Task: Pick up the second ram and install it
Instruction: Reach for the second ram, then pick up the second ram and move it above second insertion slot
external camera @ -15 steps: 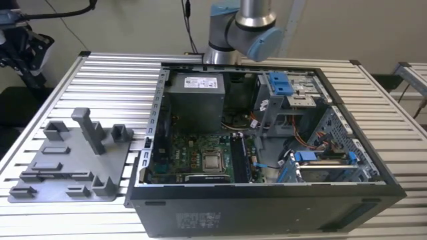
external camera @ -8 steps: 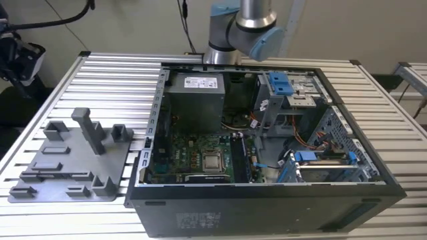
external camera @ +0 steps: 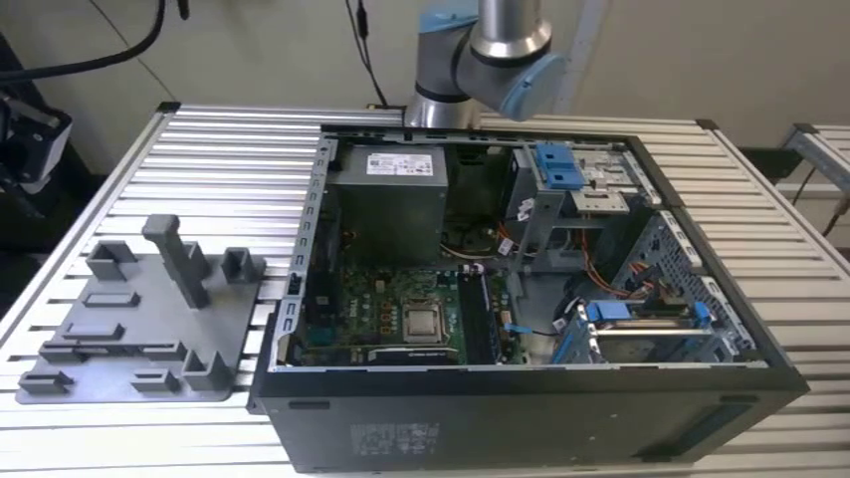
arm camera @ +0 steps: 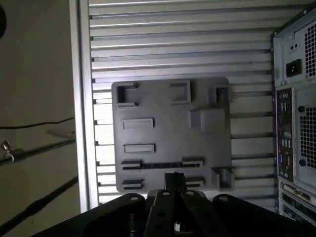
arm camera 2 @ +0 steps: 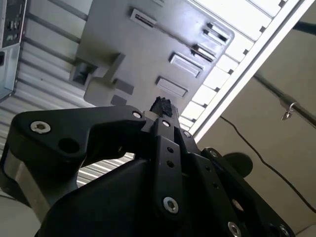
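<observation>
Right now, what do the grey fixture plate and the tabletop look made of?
The grey fixture plate: likely plastic, possibly 3D-printed; uniform matte grey, blocky posts and slots, no glare.
The tabletop: looks like aluminium profile slats, bare satin metal; parallel ribs with bright reflections.

Table (external camera: pixel 226 149): silver, ribbed w/ parallel slats. Fixture tray (external camera: pixel 139 319), exterior view's left: plain mid-grey. PC case (external camera: pixel 531 418): black outside, grey metal inside. Motherboard (external camera: pixel 365 311): green. Drive latches (external camera: pixel 558 164): blue. Arm (external camera: pixel 512 85): silver, pale-blue caps. Gripper (arm camera 2: pixel 160 106): black.
</observation>
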`<state>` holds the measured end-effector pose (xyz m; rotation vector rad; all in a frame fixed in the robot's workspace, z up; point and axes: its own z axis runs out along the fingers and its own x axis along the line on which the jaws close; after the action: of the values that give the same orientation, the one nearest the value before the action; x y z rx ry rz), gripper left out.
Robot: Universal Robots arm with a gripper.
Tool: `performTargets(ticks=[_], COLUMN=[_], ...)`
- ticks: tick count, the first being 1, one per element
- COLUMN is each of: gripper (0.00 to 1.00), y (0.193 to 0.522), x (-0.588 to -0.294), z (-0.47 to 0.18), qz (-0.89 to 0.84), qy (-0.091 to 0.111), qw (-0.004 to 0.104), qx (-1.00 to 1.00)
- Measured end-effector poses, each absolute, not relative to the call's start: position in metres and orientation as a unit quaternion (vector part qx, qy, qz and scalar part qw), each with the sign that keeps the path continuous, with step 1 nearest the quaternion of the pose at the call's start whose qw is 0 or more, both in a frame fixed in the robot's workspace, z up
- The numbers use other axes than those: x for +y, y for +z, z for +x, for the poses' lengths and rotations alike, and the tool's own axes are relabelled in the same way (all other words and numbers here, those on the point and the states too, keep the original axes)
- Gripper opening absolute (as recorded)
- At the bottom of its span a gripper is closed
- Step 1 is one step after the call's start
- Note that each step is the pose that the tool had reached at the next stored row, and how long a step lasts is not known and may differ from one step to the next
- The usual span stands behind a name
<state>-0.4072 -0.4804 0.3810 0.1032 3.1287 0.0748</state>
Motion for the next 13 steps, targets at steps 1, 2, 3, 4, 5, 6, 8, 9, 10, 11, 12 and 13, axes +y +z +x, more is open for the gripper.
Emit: performTargets(ticks=[1,2,3,4,5,6,8,9,10,11,12,13], gripper=[0.11,0.11,0.11,0.11,0.11,0.11,0.11,0.11,0.11,0.11,0.11,0.11], y=[0.3809,0.3809,0.3808,0.3808,0.3808,0.3808,0.3808,0.3808,0.3808,0.3808,0.3808,0.3808], x=[-0.4828,-0.4847,-0.4855,-0.4856,-0.4856,-0.4860,-0.4862,-0.4863,-0.4863,-0.4863,-0.4864,-0.4864], z=[-0.4073,-0.4073,-0.4073,-0.4074,-0.4074,-0.4074,-0.4074,-0.4074,-0.4074,-0.4074,-0.4074,-0.4074], qz=[0.033,0.033,0.033,0.033,0.033,0.033,0.033,0.033,0.033,0.033,0.033,0.033], qy=[0.024,0.024,0.024,0.024,0.024,0.024,0.024,0.024,0.024,0.024,0.024,0.024], qw=[0.005,0.005,0.005,0.005,0.005,0.005,0.005,0.005,0.005,0.005,0.005,0.005], qx=[0.999,0.999,0.999,0.999,0.999,0.999,0.999,0.999,0.999,0.999,0.999,0.999])
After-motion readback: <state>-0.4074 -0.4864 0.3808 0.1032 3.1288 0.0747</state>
